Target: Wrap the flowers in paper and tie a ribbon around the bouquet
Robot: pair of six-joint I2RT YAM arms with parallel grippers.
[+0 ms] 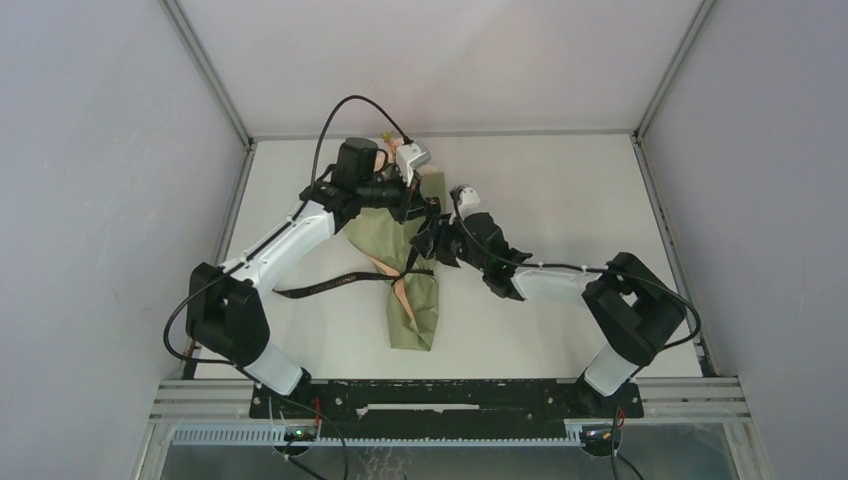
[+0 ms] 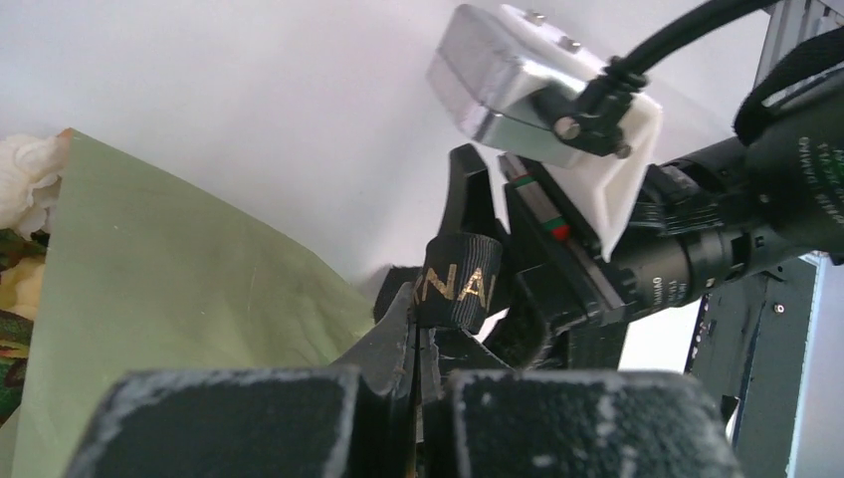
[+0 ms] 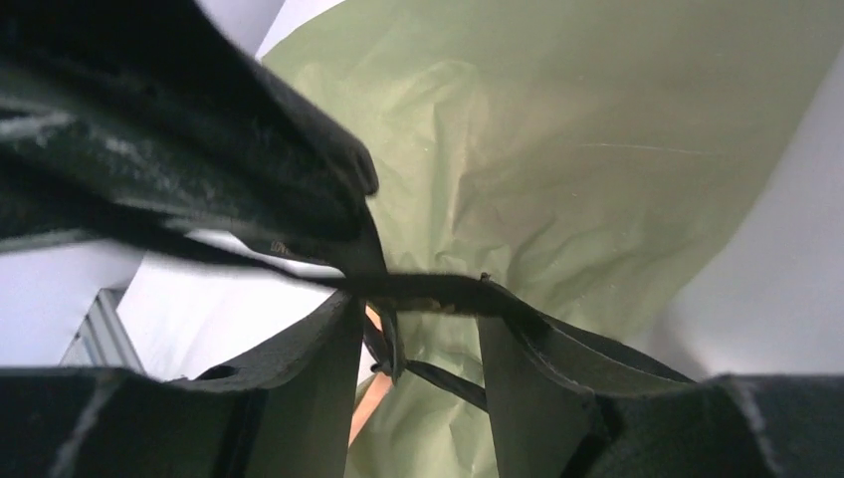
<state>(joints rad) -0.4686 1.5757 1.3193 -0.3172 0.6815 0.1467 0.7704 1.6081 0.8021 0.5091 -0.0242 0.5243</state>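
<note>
The bouquet [image 1: 412, 305] lies mid-table, an olive-green paper [image 2: 179, 299] cone with a strip of peach lining [image 3: 363, 413] showing. Most of the flowers are hidden under the left arm; a white bloom [image 2: 22, 179] peeks out at the cone's mouth. The black ribbon [image 1: 330, 287] circles the cone's waist, is knotted [image 3: 388, 363] there, and trails one tail to the left. My left gripper [image 2: 438, 339] is shut on a gold-lettered ribbon [image 2: 458, 287] end above the cone. My right gripper [image 3: 418, 309] is open beside the waist [image 1: 432, 245], with a ribbon strand [image 3: 438, 291] stretched across its fingertips.
The two wrists crowd together over the upper half of the bouquet; the right wrist's camera housing [image 2: 542, 85] sits right in front of the left gripper. Grey walls and a metal frame [image 1: 240, 130] enclose the white table [image 1: 560, 190].
</note>
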